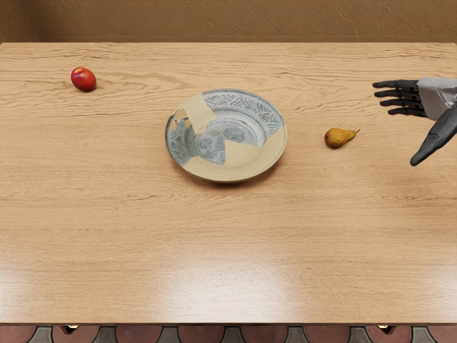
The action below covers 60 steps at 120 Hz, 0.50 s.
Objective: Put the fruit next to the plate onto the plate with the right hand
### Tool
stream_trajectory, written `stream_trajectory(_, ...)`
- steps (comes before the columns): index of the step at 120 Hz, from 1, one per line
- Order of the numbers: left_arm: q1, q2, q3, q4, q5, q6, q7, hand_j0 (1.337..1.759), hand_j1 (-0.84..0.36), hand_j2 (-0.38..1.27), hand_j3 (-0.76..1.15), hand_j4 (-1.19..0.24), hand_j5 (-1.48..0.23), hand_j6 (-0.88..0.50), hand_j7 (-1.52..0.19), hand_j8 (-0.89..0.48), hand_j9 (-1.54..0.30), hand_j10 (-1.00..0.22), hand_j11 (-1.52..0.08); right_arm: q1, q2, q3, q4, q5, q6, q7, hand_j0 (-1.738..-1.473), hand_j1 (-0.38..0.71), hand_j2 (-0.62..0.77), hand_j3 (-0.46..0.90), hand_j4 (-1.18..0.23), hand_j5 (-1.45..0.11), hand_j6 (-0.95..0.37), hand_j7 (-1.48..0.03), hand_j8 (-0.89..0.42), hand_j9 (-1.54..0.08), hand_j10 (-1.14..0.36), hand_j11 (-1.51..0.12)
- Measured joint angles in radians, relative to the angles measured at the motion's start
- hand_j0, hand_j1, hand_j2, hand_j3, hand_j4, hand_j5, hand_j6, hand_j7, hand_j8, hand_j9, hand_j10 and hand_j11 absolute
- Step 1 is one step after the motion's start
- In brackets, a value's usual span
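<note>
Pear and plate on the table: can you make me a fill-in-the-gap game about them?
1. In the picture, the pear lies to the ___ of the plate.
2. The red fruit sits near the far ___ corner of the table.
3. The right hand, fingers open, holds ___.
4. The number of fruits on the plate is ___.
Missing words: right; left; nothing; zero.
</note>
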Motion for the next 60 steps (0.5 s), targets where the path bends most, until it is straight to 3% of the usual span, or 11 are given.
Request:
stream_trajectory(24,0.0,0.0,0.0,0.0,0.0,0.0,0.0,1.658,0.35,0.0,0.0,0.0,0.0,0.0,0.0,0.0,0.0,0.0,0.0,0.004,0.036,0.016,0.002,-0.002,0.0,-0.002,-1.658,-0.32,0.0,0.0,-0.03,-0.04,-0.03,-0.04,-0.03,-0.04,-0.03,-0.04)
stream_trajectory(28,0.0,0.0,0.0,0.0,0.0,0.0,0.0,1.658,0.35,0.0,0.0,0.0,0.0,0.0,0.0,0.0,0.0,0.0,0.0,0.013,0.048,0.017,0.001,-0.009,0.0,-0.018,-1.658,-0.32,0.0,0.0,-0.03,-0.04,-0.04,-0.04,-0.03,-0.04,-0.03,-0.04)
stream_trajectory(41,0.0,0.0,0.0,0.0,0.0,0.0,0.0,1.658,0.35,0.0,0.0,0.0,0.0,0.0,0.0,0.0,0.0,0.0,0.0,0.066,0.139,0.036,-0.002,-0.047,0.0,-0.238,-1.658,-0.32,0.0,0.0,-0.03,-0.04,-0.03,-0.04,-0.03,-0.04,-0.03,-0.04)
stream_trajectory(60,0.0,0.0,0.0,0.0,0.0,0.0,0.0,1.658,0.35,0.0,0.0,0.0,0.0,0.0,0.0,0.0,0.0,0.0,0.0,0.144,0.285,0.043,-0.032,-0.245,-0.006,-0.446,-1.658,-0.31,0.0,0.0,-0.03,-0.04,-0.03,-0.04,-0.03,-0.04,-0.03,-0.04)
